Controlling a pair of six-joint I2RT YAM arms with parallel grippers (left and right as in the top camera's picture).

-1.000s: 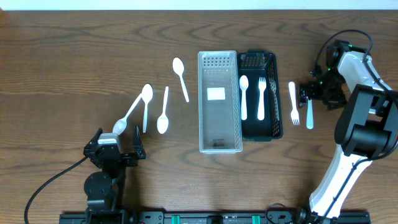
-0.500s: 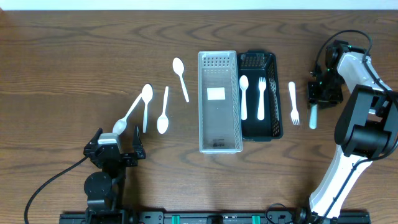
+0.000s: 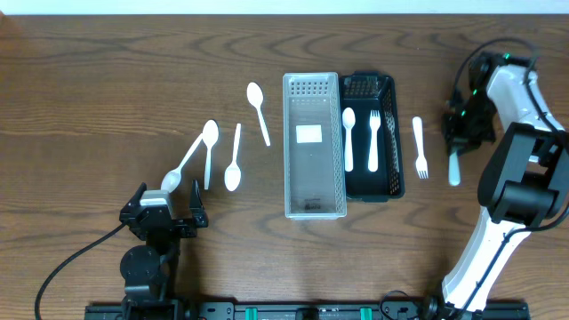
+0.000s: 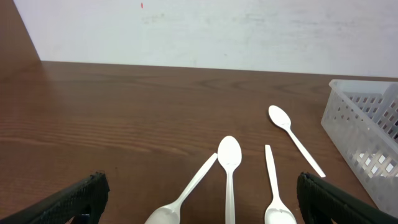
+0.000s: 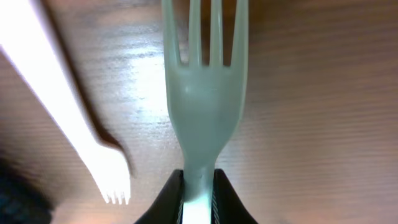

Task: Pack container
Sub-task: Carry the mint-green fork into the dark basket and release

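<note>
**Two arms, one fork in hand.** The right gripper (image 3: 460, 133) is pinching a pale held fork (image 3: 454, 167) by its handle. Its jaws are drawn tight on the fork over the wooden table (image 3: 107, 71) at the far right, well apart from both containers.

Three forks are showing in all:
- the held fork;
- a second fork (image 3: 420, 147), lying on the wood between the held fork and the black tray (image 3: 366, 86);
- a third fork (image 3: 373, 138), lying inside that tray.

Five white spoons are showing:
- a tray spoon (image 3: 348, 138), resting beside the third fork;
- a near spoon (image 3: 262, 116), lying loose closest to the left side of the clear basket (image 3: 311, 178);
- a middle spoon (image 3: 235, 156), lying farther left;
- an upright spoon (image 3: 209, 156) and a slanted spoon (image 3: 185, 164), lying close together farthest left.

The two containers are sitting side by side at the table's centre, and the clear basket is holding no cutlery.

The left gripper (image 3: 166, 209) is sitting at the near edge with its jaws spread wide, gripping nothing.
</note>
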